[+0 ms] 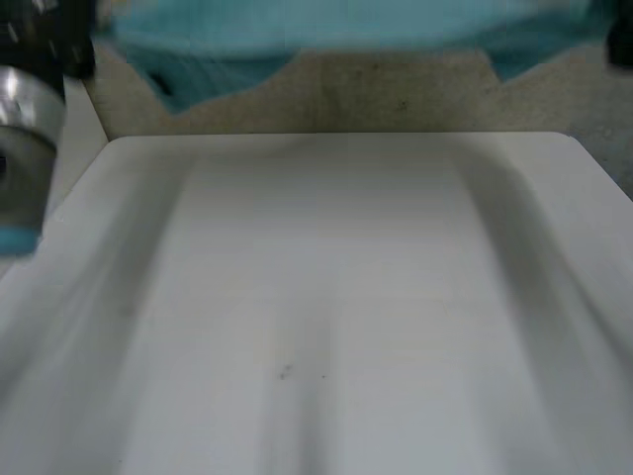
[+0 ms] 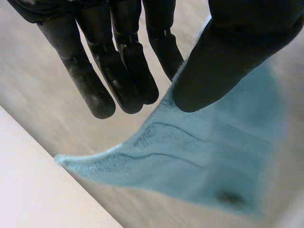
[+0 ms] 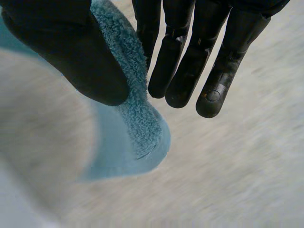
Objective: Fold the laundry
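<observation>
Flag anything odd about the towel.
The blue towel has a dark spot near its hanging edge, maybe a stain or hole. It hangs pinched by the left hand and right hand, above the table.

1. Towel (image 1: pixel 326 35) held spread in the air above the surface.
2. Left hand (image 2: pixel 118 71) pinches its left end, right hand (image 3: pixel 190 61) its right end.
3. Left arm (image 1: pixel 25 148) beside the far left corner.

Soft, even light on white table (image 1: pixel 336 297)
</observation>
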Robot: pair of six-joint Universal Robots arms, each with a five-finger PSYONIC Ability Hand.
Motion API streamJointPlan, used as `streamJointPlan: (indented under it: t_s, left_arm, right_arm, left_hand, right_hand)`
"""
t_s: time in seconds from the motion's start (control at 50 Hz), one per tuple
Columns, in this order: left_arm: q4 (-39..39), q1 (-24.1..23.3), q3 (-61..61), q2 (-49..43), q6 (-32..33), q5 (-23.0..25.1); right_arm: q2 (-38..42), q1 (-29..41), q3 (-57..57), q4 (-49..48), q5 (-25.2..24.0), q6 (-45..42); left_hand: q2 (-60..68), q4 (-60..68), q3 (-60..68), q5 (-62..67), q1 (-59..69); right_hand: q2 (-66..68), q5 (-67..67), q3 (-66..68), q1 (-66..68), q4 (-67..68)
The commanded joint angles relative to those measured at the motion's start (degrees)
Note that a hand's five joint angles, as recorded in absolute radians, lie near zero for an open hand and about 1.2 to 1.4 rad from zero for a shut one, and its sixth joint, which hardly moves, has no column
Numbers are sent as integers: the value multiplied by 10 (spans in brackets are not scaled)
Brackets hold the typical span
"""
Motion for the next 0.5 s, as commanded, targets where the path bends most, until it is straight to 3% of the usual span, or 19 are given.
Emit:
streamJointPlan:
  t_s: [0.02,0.2,0.4,0.42,0.48,0.5]
  left_arm:
    - [-2,3,-172,0,1,6]
    - [-11,-2,-284,-54,2,4]
    - [-62,-18,-330,-19,8,5]
    - [-75,-16,-331,-10,8,6]
    - [-83,-14,-329,-7,7,7]
    - [-84,-12,-327,-7,8,6]
  right_arm:
    - [4,-3,152,15,-76,-1]
    - [90,-46,239,38,-83,-7]
    - [64,-94,249,64,-90,-3]
    - [58,-107,251,64,-91,-2]
    - [57,-119,251,63,-93,-1]
    - [59,-120,251,60,-93,0]
  left_hand:
    - [110,113,114,142,152]
    - [110,113,114,142,152]
    - [110,113,114,142,152]
    - [86,88,89,117,127]
    - [-175,-172,-171,-143,-133]
    - [-354,-351,-350,-322,-312]
  right_hand:
    - [125,142,120,259,116]
    - [125,142,120,259,116]
    - [125,142,120,259,116]
    - [125,142,120,259,116]
    - [125,142,120,259,116]
    - [125,142,120,259,116]
